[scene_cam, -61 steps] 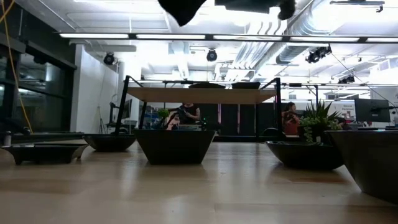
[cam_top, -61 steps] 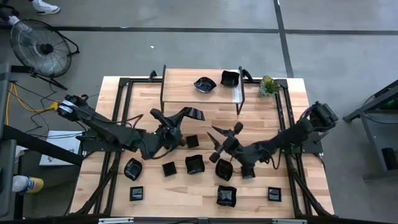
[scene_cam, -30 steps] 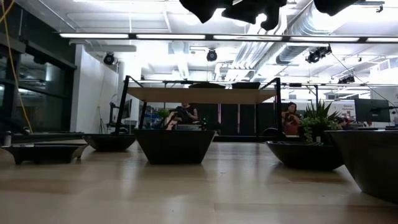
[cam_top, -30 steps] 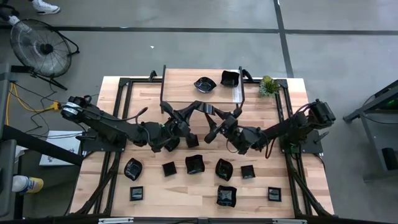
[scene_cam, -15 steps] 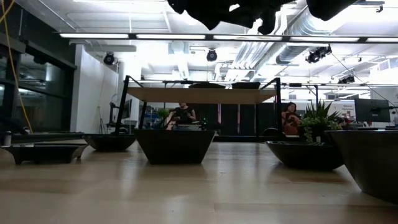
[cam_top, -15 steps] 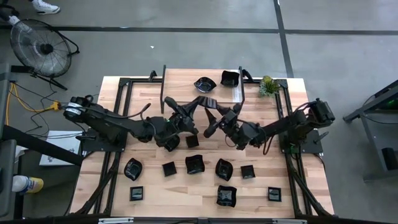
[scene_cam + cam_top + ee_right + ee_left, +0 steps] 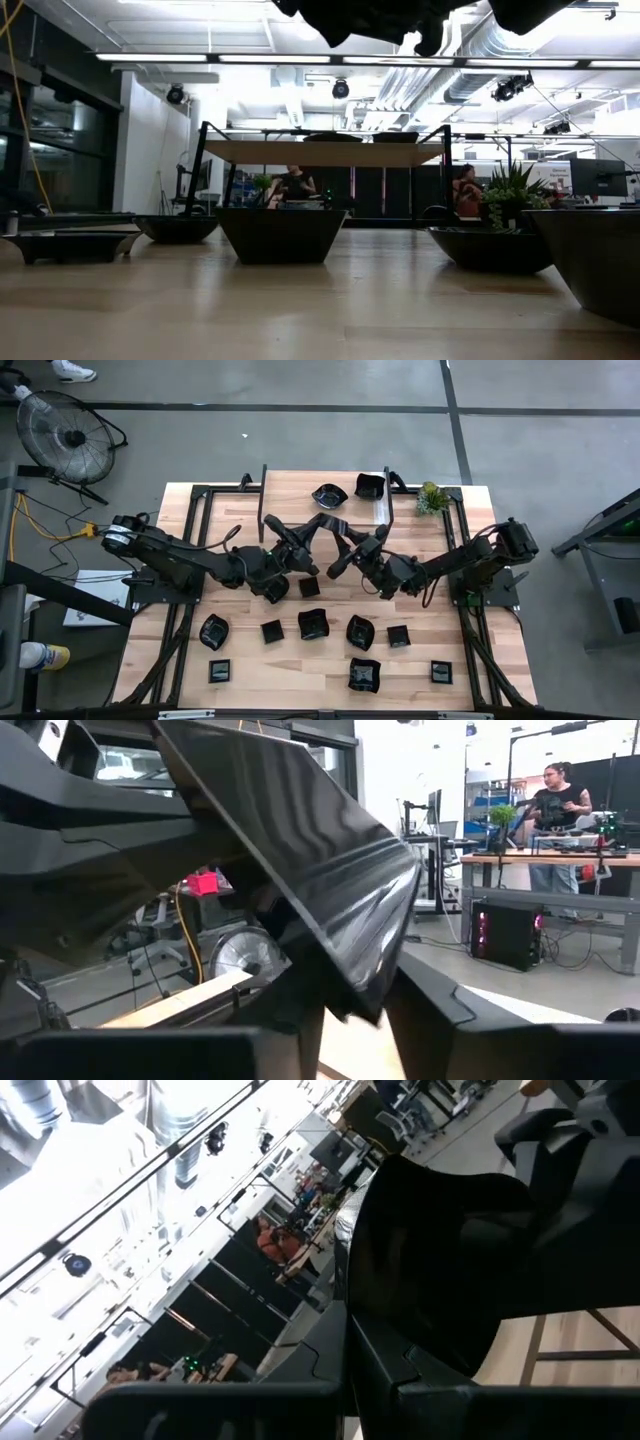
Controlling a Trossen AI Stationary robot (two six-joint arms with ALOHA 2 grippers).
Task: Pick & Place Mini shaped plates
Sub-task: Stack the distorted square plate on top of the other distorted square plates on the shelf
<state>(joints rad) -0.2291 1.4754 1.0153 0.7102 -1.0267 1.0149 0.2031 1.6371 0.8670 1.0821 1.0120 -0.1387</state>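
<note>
**A:** So, where is the plate right now?

**B:** Up in the air over the middle of the table [image 7: 470,660]. My left gripper [image 7: 305,545] is clamped tight on one edge of a glossy black dish [image 7: 328,525]. In the left wrist view, that dish [image 7: 440,1250] fills the space just past my fingers.

**A:** And your other hand?

**B:** My right gripper [image 7: 347,553] faces the left one, nose to nose. In the right wrist view, the free edge of the dish [image 7: 330,890] reaches down between my two fingers [image 7: 425,1005]. I can't tell whether the pads are pinching it or only bracketing it. To me this looks like a hand-over that is halfway done.

**A:** What worries you?

**B:** Timing, mainly. If the left lets go before the right has a firm bite, the dish would fall. It would land among the row of dishes [image 7: 313,624] below and could chip or scatter them. The glaze looks slick and the wall slopes, so a shallow pinch near the rim could squeeze it out sideways. If both hands grip and one pulls, the dish could twist or pop free.

**A:** After that?

**B:** I'd guess it goes to the raised shelf [image 7: 290,495], where two dishes [image 7: 329,495] are already sitting. The shelf's frame is close, so a careless swing could clip it.
</note>
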